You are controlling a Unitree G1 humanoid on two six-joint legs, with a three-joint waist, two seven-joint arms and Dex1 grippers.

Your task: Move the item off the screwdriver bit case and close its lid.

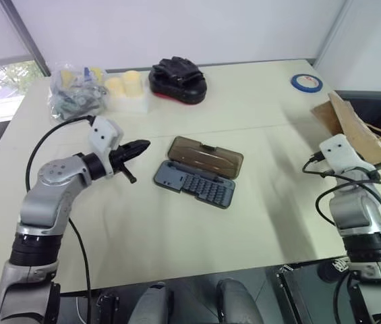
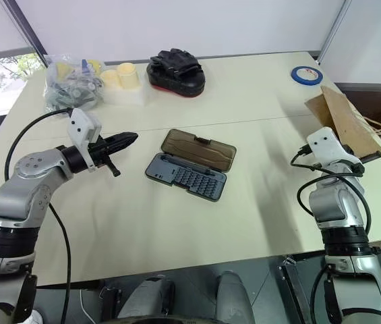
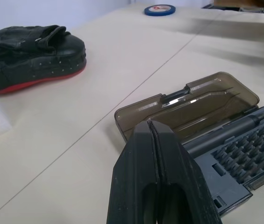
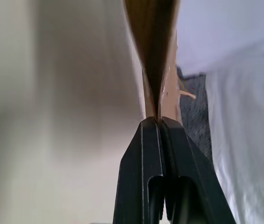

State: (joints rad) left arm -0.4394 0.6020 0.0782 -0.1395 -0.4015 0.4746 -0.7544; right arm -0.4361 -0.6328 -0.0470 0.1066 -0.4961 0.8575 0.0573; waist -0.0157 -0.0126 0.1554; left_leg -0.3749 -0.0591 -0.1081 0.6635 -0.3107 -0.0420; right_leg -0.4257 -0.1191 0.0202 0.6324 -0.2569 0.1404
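Observation:
The screwdriver bit case (image 1: 193, 183) lies open in the middle of the table, its rows of bits showing. Its smoky brown lid (image 1: 207, 156) lies flat on the far side of the tray. Nothing rests on the case. The item, a brown paper bag (image 1: 348, 128), is held up on edge at the table's right edge. My right gripper (image 4: 159, 120) is shut on the bag's lower edge (image 4: 156, 60). My left gripper (image 1: 139, 145) is shut and empty. It hovers just left of the case and points at it.
A bulky black-and-red object (image 1: 178, 79) sits at the back centre. Yellow cups on a white block (image 1: 128, 91) and a clear plastic bag of parts (image 1: 75, 91) stand at the back left. A blue tape roll (image 1: 306, 82) lies at the back right.

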